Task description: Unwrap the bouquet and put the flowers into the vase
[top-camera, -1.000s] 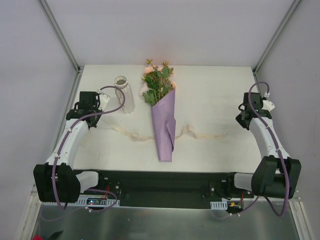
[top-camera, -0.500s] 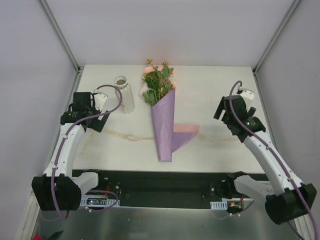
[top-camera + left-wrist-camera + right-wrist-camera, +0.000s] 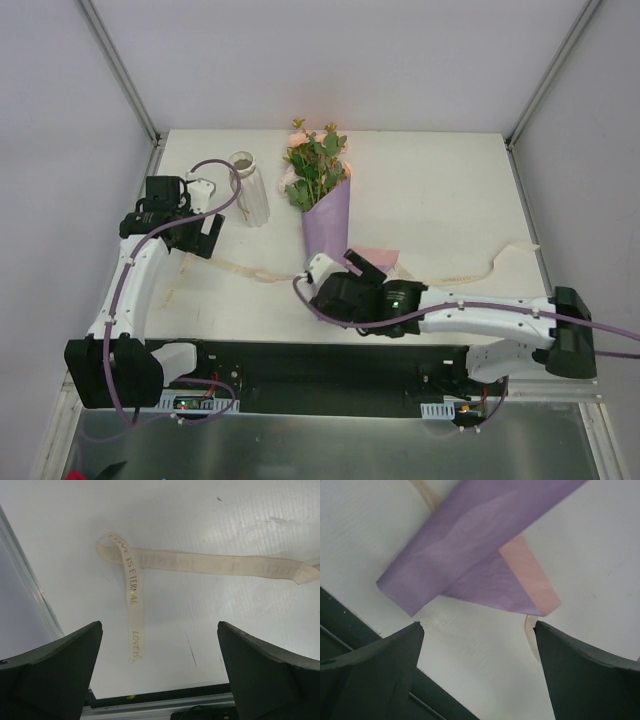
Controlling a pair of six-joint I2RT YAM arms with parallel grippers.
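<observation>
White table (image 3: 430, 190) is being shown from above, grey walls around it. Bouquet (image 3: 328, 215) is lying mid-table, cone tip toward the arms. Right pincer (image 3: 478, 626) is being held wide open, gripping nothing, just above that tip. Purple paper is being shown partly unfolded, with a pink flap (image 3: 530, 580) spread out to the right. Peach roses (image 3: 297, 160) and green leaves are pointing to the far edge. Loose cream ribbon (image 3: 200, 562) is lying under the left pincer (image 3: 160, 625), also open and empty. Vase (image 3: 250, 188) is standing upright just left of the blooms.
</observation>
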